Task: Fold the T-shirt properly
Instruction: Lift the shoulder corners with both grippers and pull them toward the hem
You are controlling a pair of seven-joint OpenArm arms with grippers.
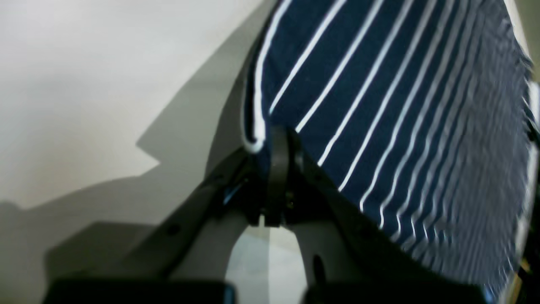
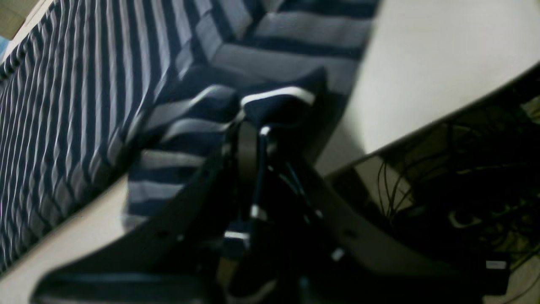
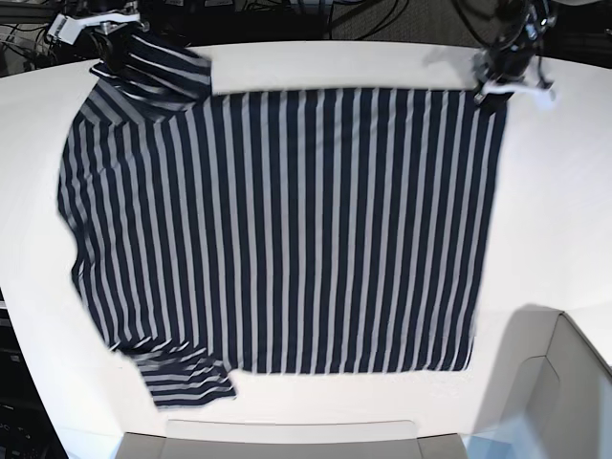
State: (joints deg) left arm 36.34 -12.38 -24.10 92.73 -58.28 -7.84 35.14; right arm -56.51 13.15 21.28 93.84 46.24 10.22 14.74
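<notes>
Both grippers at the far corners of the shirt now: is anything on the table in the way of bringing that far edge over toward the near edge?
Nothing visible. The left gripper and right gripper are each shut on a far corner of the T-shirt, which lies spread on the table. No object sits on the cloth or along the near edge.

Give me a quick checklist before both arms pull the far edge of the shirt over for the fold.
1. Left gripper shut on a corner of the T-shirt: ok.
2. Right gripper shut on the bunched sleeve fabric: ok.
3. Both grips at the shirt's far edge in the base view: ok.
4. Body of the shirt spread flat on the table: ok.
5. Near sleeve smooth: not ok, it lies rumpled.
6. Number of layers each grip holds: cannot tell.
</notes>
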